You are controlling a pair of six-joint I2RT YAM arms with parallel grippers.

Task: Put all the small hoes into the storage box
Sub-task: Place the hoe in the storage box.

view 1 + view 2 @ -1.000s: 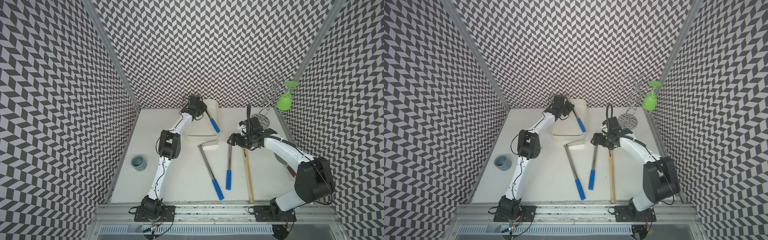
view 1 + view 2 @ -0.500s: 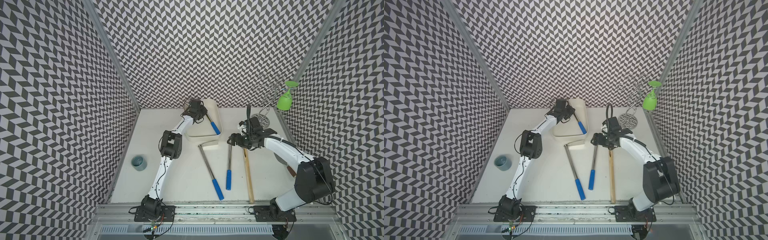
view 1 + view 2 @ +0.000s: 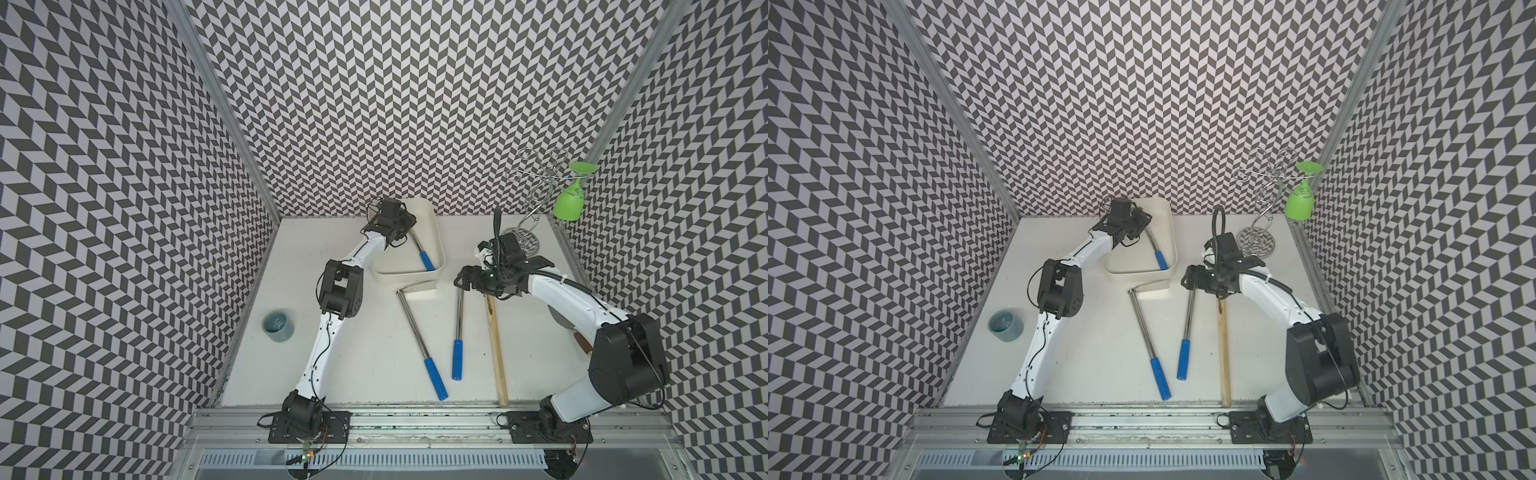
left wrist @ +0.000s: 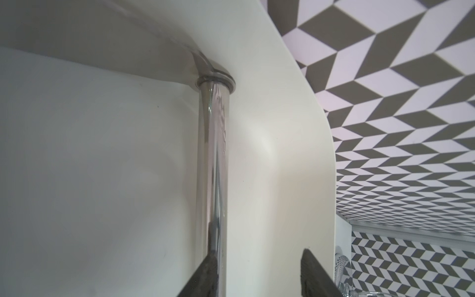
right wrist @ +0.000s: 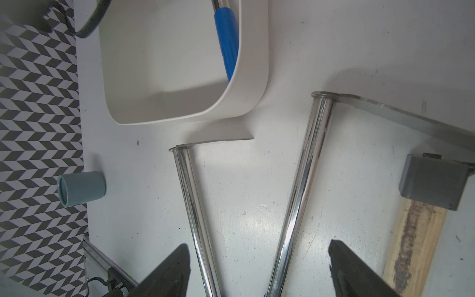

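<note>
Your left pincer [image 4: 259, 267] stands partly open inside the storage box [image 3: 405, 278]. One of its fingers [image 4: 203, 277] lies against the chrome shaft of the small hoe [image 4: 213, 154] and the opposite finger stands clear of it, so nothing is clamped. The hoe lies in the box with its head end toward the far wall and its blue grip toward the near right corner (the blade is hidden under the wrist in both top views). The box sits at the far middle of the counter [image 3: 365, 353], close to the back wall. Your right pincer [image 5: 258, 246] hovers wide open and empty just right of the box's near corner, above the head end of a shorter chrome tool [image 3: 459, 320]. Left of that lies a long chrome tool [image 3: 417, 332] with its pale blade just near of the box, and both blue grips point near. A wood-handled hammer [image 3: 496, 345] lies to their right. A blue-grey cup [image 3: 277, 326] stands by the left edge. A wire rack [image 3: 1256, 242] holding a green glass [image 3: 568, 205] stands in the far right corner.
</note>
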